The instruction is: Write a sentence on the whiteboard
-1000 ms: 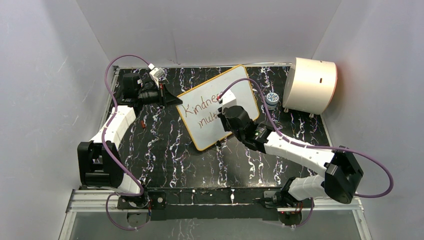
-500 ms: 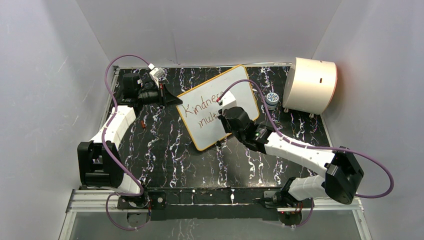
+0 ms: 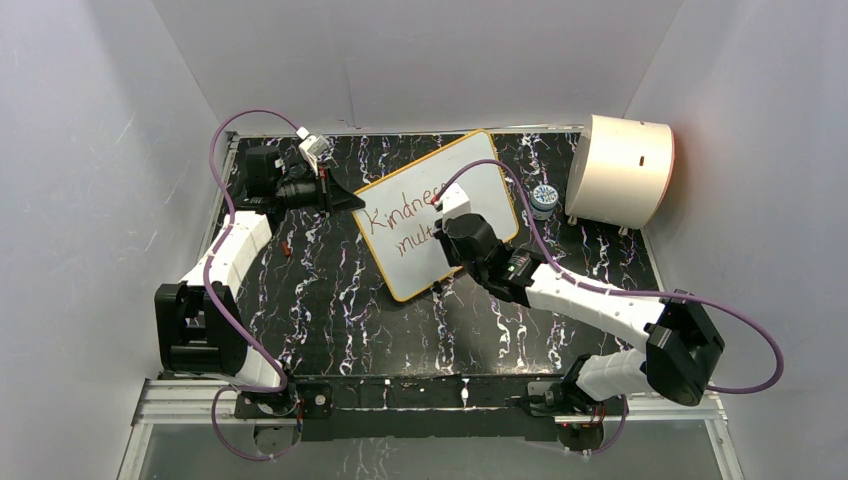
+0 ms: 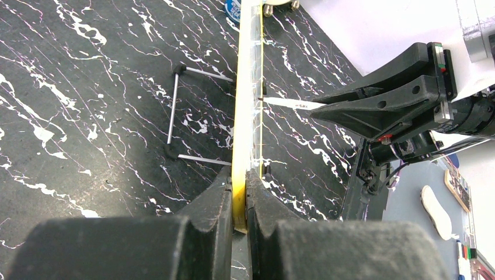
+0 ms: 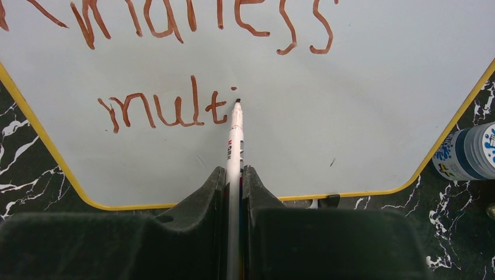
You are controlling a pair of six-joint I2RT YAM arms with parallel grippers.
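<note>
The black marbled tabletop (image 3: 330, 300) carries the whiteboard (image 3: 400, 268), propped on a wire stand (image 4: 175, 111). The left jaws are clamped on its yellow rim, and the board runs straight out ahead of them. It looks light, stiff and slick, and likely to skid under pen pressure, so that rim is the sensible hold. The sentence (image 5: 163, 108), reading "Kindness multi", lies just ahead of the right jaws. Those jaws are clamped on a slim marker (image 5: 234, 146), its tip at the last letter.
</note>
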